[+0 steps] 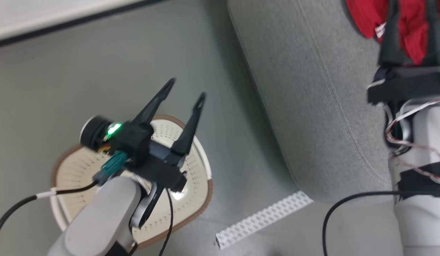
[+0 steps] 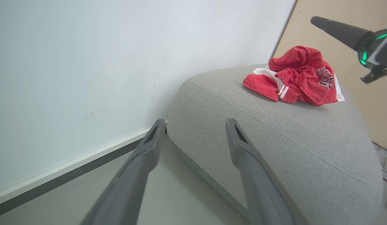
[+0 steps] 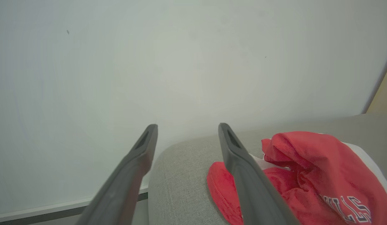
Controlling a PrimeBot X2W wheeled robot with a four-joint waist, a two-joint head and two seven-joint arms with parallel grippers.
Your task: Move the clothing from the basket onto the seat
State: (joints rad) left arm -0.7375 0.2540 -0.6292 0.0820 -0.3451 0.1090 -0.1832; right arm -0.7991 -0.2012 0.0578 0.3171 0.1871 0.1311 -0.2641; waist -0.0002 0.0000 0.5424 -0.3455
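Note:
The red clothing (image 1: pixel 412 25) with white trim lies bunched on the grey seat (image 1: pixel 312 99); it also shows in the left wrist view (image 2: pixel 298 76) and the right wrist view (image 3: pixel 306 181). My right gripper (image 3: pixel 187 126) hangs open above the seat's end, beside the clothing, holding nothing. The cream basket (image 1: pixel 81 170) with its brown rim stands on the floor at the lower left, and no garment shows in the part I can see. Over it hovers my left gripper (image 1: pixel 188 89), open and empty, its fingers (image 2: pixel 237 137) pointing toward the seat.
A white perforated strip (image 1: pixel 262 218) lies on the grey floor between basket and seat. A white wall with a dark baseboard (image 1: pixel 63 25) runs behind. Black cables (image 1: pixel 348 202) trail from both arms. A tan panel (image 2: pixel 353 93) stands past the seat.

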